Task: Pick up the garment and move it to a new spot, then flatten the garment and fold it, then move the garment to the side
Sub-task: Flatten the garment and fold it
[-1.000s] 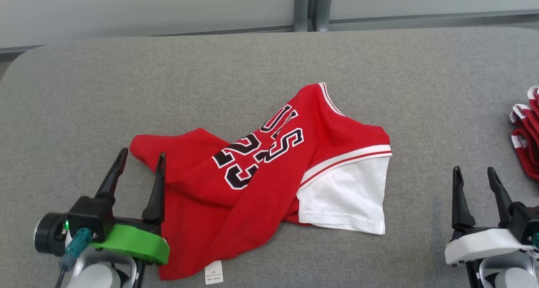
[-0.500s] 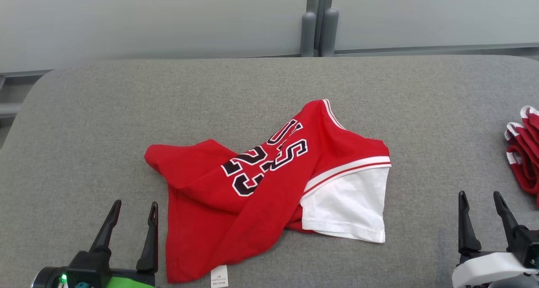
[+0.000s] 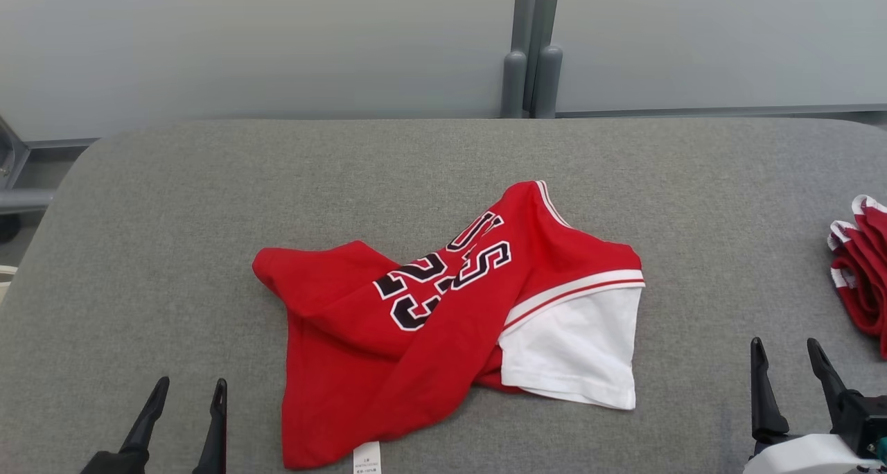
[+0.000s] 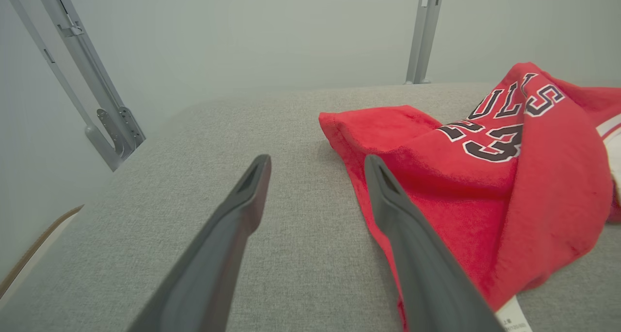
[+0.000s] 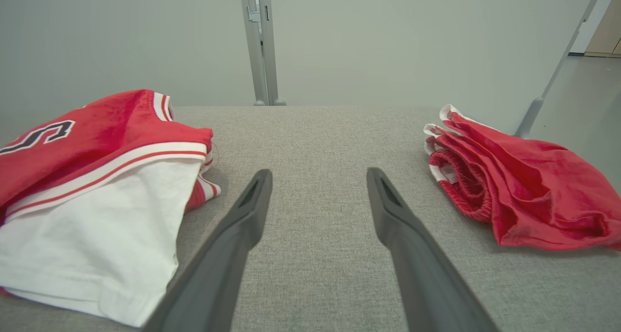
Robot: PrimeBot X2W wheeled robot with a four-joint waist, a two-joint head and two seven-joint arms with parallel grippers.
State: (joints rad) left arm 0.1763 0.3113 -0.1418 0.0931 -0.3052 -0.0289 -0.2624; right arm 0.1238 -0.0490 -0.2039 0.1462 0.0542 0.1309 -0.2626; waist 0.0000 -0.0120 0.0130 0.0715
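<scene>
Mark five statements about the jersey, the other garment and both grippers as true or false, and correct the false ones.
1. The red jersey lies crumpled on the grey surface. True.
2. The left gripper is shut on the jersey's hem. False: it is open, holds nothing and sits beside the jersey.
3. The right gripper is open over bare surface, between the jersey and the second red garment. True.
4. The jersey's visible sleeve is black. False: it is white, with red and white trim above it.
5. The second red garment lies on top of the jersey. False: it lies apart, at the right edge of the head view.
</scene>
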